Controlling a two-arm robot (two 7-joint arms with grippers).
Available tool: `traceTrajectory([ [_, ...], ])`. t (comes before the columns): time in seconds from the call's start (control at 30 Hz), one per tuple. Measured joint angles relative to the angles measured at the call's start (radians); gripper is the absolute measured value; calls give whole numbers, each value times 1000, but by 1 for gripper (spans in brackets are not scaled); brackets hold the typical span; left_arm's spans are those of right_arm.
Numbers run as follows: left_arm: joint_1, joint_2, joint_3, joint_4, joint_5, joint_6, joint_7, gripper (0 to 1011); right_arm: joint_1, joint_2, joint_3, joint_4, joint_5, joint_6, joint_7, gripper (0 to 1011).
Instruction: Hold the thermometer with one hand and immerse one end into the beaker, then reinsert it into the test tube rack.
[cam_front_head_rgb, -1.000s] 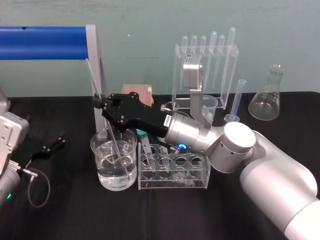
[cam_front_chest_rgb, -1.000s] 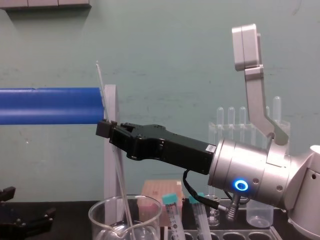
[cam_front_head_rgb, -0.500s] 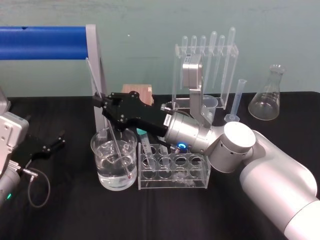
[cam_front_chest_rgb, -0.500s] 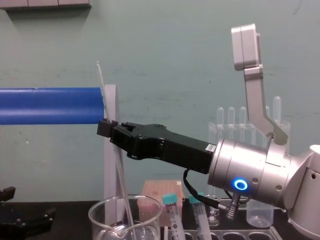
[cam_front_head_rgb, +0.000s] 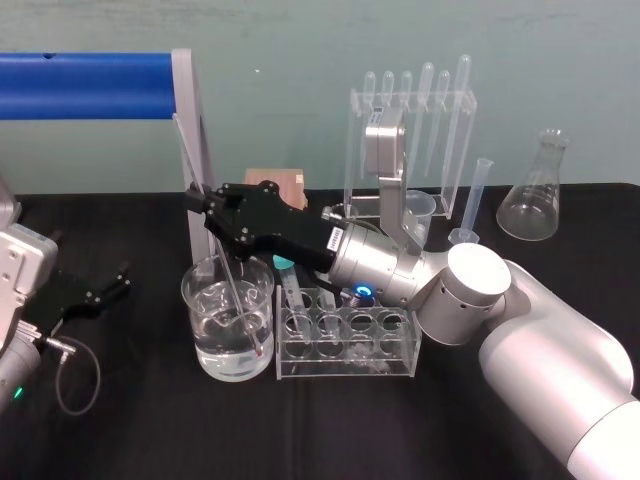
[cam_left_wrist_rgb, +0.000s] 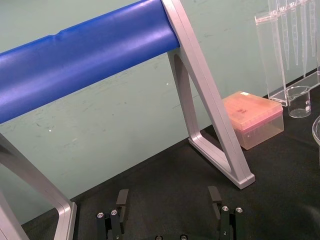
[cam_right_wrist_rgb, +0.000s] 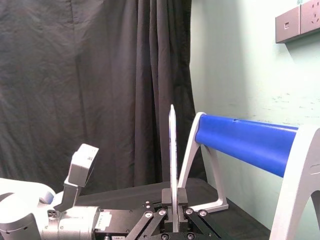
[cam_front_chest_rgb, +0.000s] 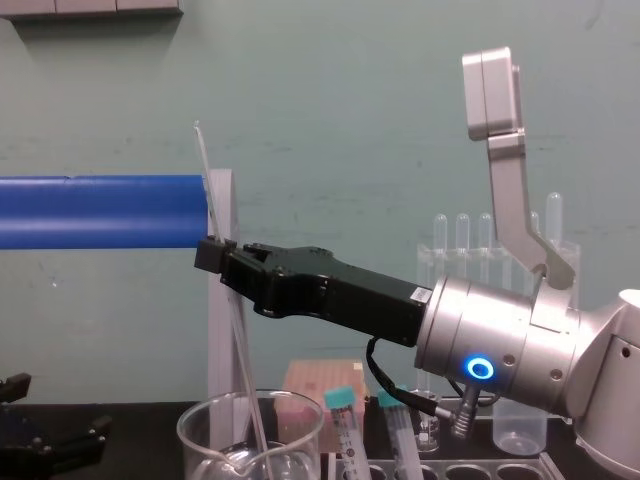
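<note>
My right gripper (cam_front_head_rgb: 192, 201) (cam_front_chest_rgb: 210, 253) is shut on the thermometer (cam_front_head_rgb: 228, 270) (cam_front_chest_rgb: 236, 345) (cam_right_wrist_rgb: 172, 165), a long thin glass rod held tilted. Its lower end reaches down into the water of the wide glass beaker (cam_front_head_rgb: 202, 320) (cam_front_chest_rgb: 200, 445); its red tip lies near the bottom by the beaker's right wall. Just right of the beaker stands the clear test tube rack (cam_front_head_rgb: 400, 340) with teal-capped tubes (cam_front_chest_rgb: 343, 425) in it. My left gripper (cam_front_head_rgb: 112, 282) (cam_left_wrist_rgb: 170, 202) is held open above the black table at the far left, holding nothing.
A blue bar on a grey frame (cam_front_head_rgb: 90, 85) (cam_left_wrist_rgb: 210, 120) stands behind the beaker. Behind the rack are a pink box (cam_front_head_rgb: 278, 182) (cam_left_wrist_rgb: 255, 117), a pipette stand (cam_front_head_rgb: 415, 110), a small plastic beaker (cam_front_head_rgb: 420, 210), a thin cylinder (cam_front_head_rgb: 476, 200) and a conical flask (cam_front_head_rgb: 535, 195).
My right gripper and the thermometer have shifted very slightly to the right; the rod's tip sits a bit nearer the beaker's right wall. The left arm is still.
</note>
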Motion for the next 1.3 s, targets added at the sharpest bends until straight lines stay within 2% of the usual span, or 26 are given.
traceTrajectory([
  [0.57,0,0,0,0,0,0,0,1008,-3,3,-2,-5,-1,6,3,57],
  [0.77,0,0,0,0,0,0,0,1008,-11,15,11,-54,20,14,6,56],
  [1.03,0,0,0,0,0,0,0,1008,-20,51,75,-233,112,11,12,56],
  [1.13,0,0,0,0,0,0,0,1008,-28,82,111,-321,144,13,-10,56],
  [1.17,0,0,0,0,0,0,0,1008,-35,105,131,-367,157,17,-25,56],
  [1.2,0,0,0,0,0,0,0,1008,-35,105,131,-367,157,17,-25,56],
  [1.3,0,0,0,0,0,0,0,1008,-65,172,172,-462,168,31,-73,57],
])
